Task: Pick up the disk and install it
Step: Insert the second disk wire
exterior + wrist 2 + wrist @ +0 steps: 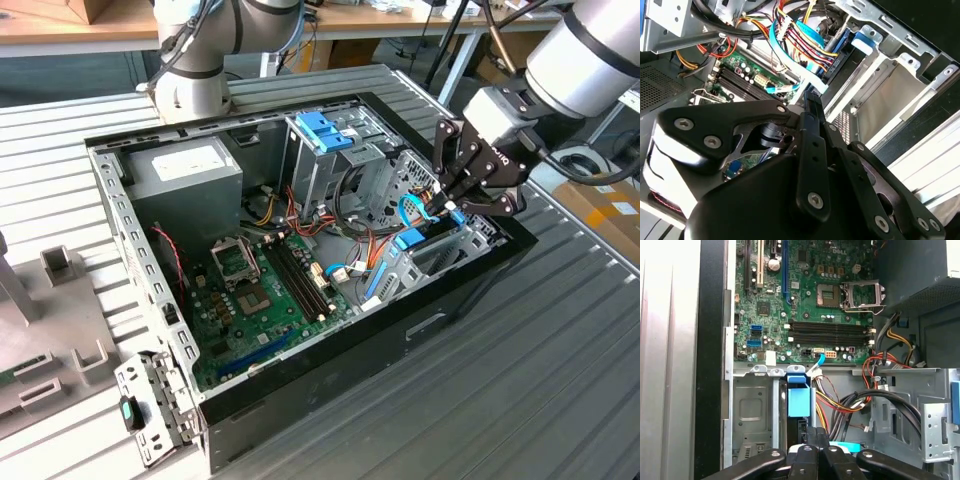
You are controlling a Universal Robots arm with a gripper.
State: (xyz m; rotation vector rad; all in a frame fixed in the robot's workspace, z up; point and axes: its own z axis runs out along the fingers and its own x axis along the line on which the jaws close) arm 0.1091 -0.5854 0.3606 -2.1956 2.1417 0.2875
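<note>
The disk [412,240] stands on edge in the metal bay at the corner of the open computer case [330,365] on the exterior view's right. Its light-blue carrier tab [799,402] sticks up between the bay walls and is also seen in the second wrist view [863,42]. My gripper [450,208] hangs over the disk's other end, black fingers [807,460] shut together with nothing seen between them. The fingertips are close to the carrier's edge; whether they touch it is hidden. A light-blue flat cable [790,75] runs right beside the gripper [810,100].
Inside the case lie the green motherboard [265,290], a grey power supply [185,165] and a metal drive cage with a blue latch [325,130]. Orange, yellow and black cables [855,400] bunch beside the bay. Grey fixtures [60,270] stand on the slatted table on the exterior view's left.
</note>
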